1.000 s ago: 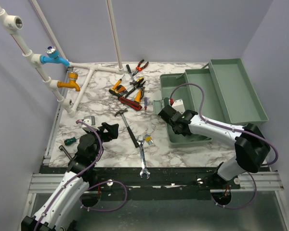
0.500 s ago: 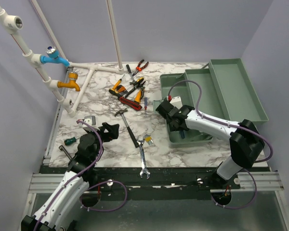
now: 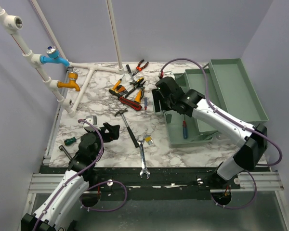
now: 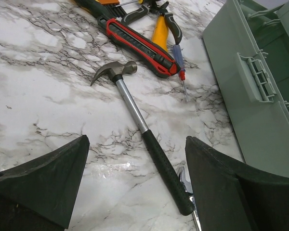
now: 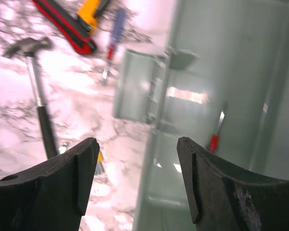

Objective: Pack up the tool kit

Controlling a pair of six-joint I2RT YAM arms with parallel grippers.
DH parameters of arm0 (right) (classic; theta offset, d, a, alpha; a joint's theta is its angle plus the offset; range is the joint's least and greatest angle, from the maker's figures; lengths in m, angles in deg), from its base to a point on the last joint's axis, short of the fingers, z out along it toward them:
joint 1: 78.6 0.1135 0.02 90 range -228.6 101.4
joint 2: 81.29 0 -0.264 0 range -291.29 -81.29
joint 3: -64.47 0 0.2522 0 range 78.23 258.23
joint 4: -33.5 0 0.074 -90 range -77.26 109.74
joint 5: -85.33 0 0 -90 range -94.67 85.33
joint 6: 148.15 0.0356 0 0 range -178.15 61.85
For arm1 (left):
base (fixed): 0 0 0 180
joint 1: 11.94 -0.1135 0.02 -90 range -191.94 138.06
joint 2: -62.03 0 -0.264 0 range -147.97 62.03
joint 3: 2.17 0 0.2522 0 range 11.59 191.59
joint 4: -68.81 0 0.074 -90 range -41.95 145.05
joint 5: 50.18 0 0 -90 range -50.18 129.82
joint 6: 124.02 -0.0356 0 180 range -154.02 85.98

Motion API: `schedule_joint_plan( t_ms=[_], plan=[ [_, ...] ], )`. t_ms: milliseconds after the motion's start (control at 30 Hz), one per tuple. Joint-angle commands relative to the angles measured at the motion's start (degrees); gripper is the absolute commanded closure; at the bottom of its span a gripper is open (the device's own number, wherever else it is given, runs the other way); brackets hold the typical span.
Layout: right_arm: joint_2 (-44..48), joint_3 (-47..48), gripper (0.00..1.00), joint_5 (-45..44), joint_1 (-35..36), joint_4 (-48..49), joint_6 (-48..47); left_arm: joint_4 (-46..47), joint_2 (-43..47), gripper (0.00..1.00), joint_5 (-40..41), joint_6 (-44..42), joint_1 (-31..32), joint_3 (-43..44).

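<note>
Left gripper (image 3: pixel 109 130): jaws spread wide, nothing between them, just left of the hammer (image 3: pixel 128 125), pointing toward it.
Risk, hammer: it is head-heavy. A pinch low on the black grip could let it swing, and the grip end lies on the wrench (image 3: pixel 143 158), which could get dragged along.
Right gripper (image 5: pixel 137 141): jaws apart and empty, above the left wall of the toolbox (image 3: pixel 202 98), beside the latch (image 5: pixel 135 91) that hangs there.
Risk, toolbox: a low reach toward the loose tools could catch the wall or the latch and shove the box.
Risk, far pile: the pliers (image 3: pixel 133 86) lie with handles crossed. Lifting one may pull its neighbours along or scatter them.
Toolbox: one, on the right half of the table, open, lid thrown back to the far right.
Wrench: one, nearest the arm bases.
Green-handled screwdriver (image 3: pixel 69 140): one, at the left edge.
Hammer: one, mid-table.
Blue-handled screwdriver (image 3: pixel 184 129): one, already inside the box.
Blue-handled screwdriver (image 4: pixel 178 60): another, just left of the box.
Red-and-black knife (image 4: pixel 137 45): one.
Pliers: perhaps four or five, but the heap is too tangled for a sure count.
</note>
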State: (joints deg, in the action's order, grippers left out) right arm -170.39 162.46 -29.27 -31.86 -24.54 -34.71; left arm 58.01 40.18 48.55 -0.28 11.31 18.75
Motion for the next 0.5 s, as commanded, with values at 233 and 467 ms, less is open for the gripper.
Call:
schedule_joint_plan(
  t_ms=[233,467],
  plan=[
    [-20.61,15.44,0.20,16.37,-0.07,12.45,-12.87,0.98,0.37,0.09,-3.43,-0.94,-0.04,1.10],
    [-36.54,31.13,0.21,19.40,-0.15,10.27,-16.57,1.71,-0.62,0.01,-5.71,-1.21,-0.05,1.19]
  ],
)
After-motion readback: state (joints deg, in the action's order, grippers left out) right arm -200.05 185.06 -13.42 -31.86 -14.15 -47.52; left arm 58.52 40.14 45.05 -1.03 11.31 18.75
